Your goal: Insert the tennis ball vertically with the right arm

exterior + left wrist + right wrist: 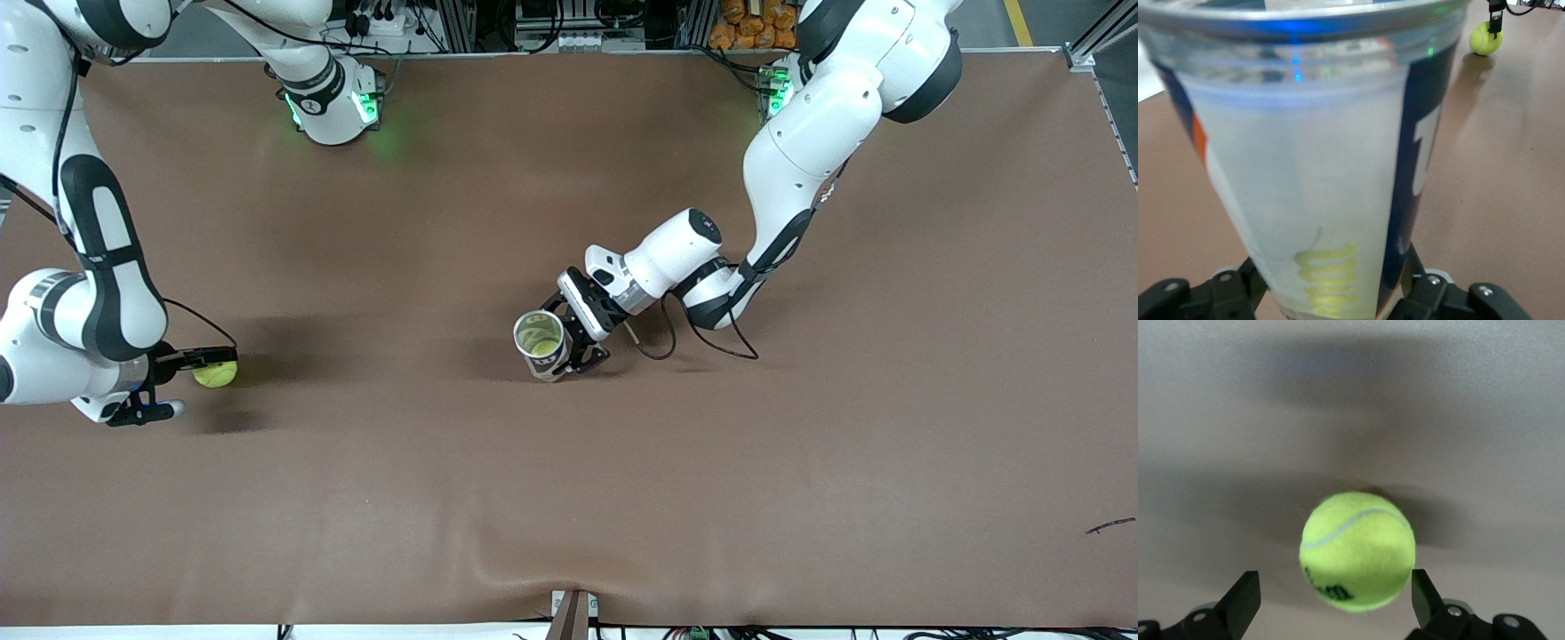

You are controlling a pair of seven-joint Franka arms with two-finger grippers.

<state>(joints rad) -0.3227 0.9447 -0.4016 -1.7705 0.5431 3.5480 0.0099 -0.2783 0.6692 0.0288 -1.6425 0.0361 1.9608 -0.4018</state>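
A yellow-green tennis ball [215, 373] lies on the brown table toward the right arm's end. My right gripper [206, 382] is low around it, open. In the right wrist view the ball [1358, 550] sits between the two black fingertips [1245, 593], close to one and apart from the other. My left gripper [573, 342] is shut on an upright clear tennis ball can [540, 342] with an open top, near the table's middle. The can [1311, 153], with its white and blue label, fills the left wrist view, where the ball [1485, 39] shows far off.
The brown mat [569, 498] covers the whole table and has a raised wrinkle near the front edge [569, 569]. A cable [702, 342] loops on the mat beside the left wrist. Both arm bases [333, 102] stand along the table's edge farthest from the front camera.
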